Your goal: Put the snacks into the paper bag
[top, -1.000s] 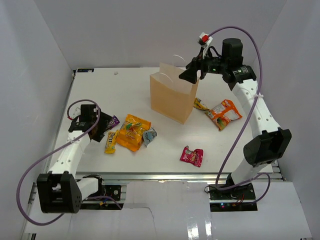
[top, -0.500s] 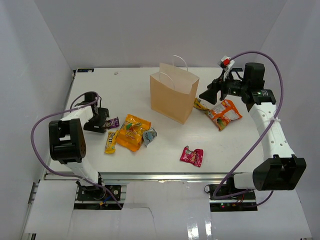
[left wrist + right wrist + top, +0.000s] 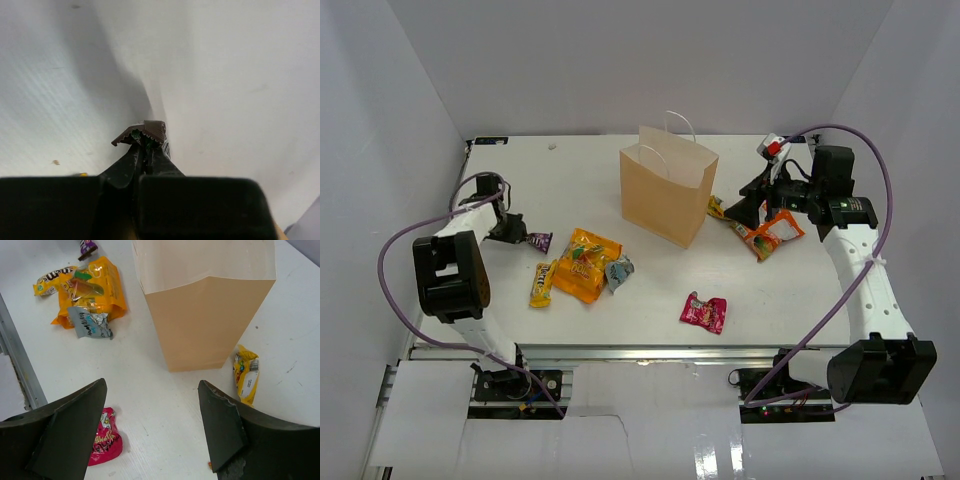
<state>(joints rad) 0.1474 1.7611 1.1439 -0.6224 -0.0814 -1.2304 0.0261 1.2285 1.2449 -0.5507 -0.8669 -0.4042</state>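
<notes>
The tan paper bag (image 3: pixel 665 195) (image 3: pixel 205 315) stands upright mid-table, its top open. At the left, my left gripper (image 3: pixel 517 235) (image 3: pixel 144 145) is shut on the crimped end of the purple wrapper (image 3: pixel 541 241) (image 3: pixel 146 131), low at the table. To its right lie an orange bag (image 3: pixel 585 262) (image 3: pixel 92 290), a yellow bar (image 3: pixel 541 283) and a grey-blue pack (image 3: pixel 619 268) (image 3: pixel 90 322). A red pack (image 3: pixel 704 312) (image 3: pixel 104 440) lies near the front. My right gripper (image 3: pixel 745 212) (image 3: pixel 152 390) hangs open and empty to the right of the bag, beside the orange-green bag (image 3: pixel 775 228).
A small yellow packet (image 3: pixel 720 208) (image 3: pixel 246 372) lies against the bag's right foot. White walls enclose the table on three sides. A metal rail (image 3: pixel 620 352) runs along the near edge. Purple cables loop from both arms.
My left gripper closed on the purple wrapper's end after reaching it from the left. My right arm came away from above the bag and dropped down to the bag's right side, still open.
</notes>
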